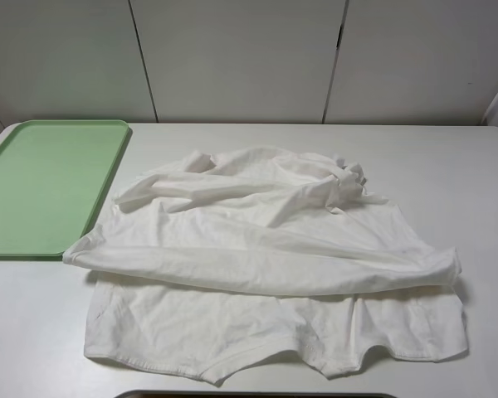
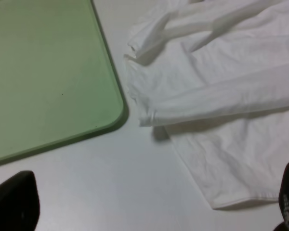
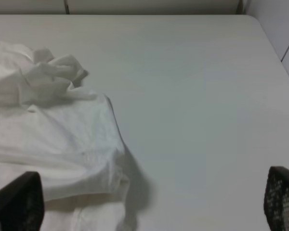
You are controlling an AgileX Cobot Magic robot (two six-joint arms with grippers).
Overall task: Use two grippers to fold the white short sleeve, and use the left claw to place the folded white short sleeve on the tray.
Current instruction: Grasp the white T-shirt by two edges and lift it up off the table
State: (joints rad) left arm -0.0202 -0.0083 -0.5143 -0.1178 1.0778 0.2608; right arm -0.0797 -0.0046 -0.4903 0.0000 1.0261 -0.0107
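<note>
The white short sleeve [image 1: 266, 249] lies crumpled in the middle of the table, its upper part folded down over the lower part in a loose roll. The pale green tray [image 1: 50, 182] rests at the left, with nothing on it. Neither arm shows in the exterior high view. In the left wrist view, my left gripper [image 2: 151, 207] hangs open above the table, between the tray's corner [image 2: 111, 106] and the shirt's hem corner [image 2: 231, 192]. My right gripper [image 3: 149, 204] is open too, over the shirt's right edge [image 3: 101, 159]. Both hold nothing.
The white table [image 1: 448, 166] runs to a wall of pale panels [image 1: 232, 58] at the back. A dark strip [image 1: 257, 395] shows at the front edge. Bare tabletop [image 3: 197, 96] lies to the right of the shirt.
</note>
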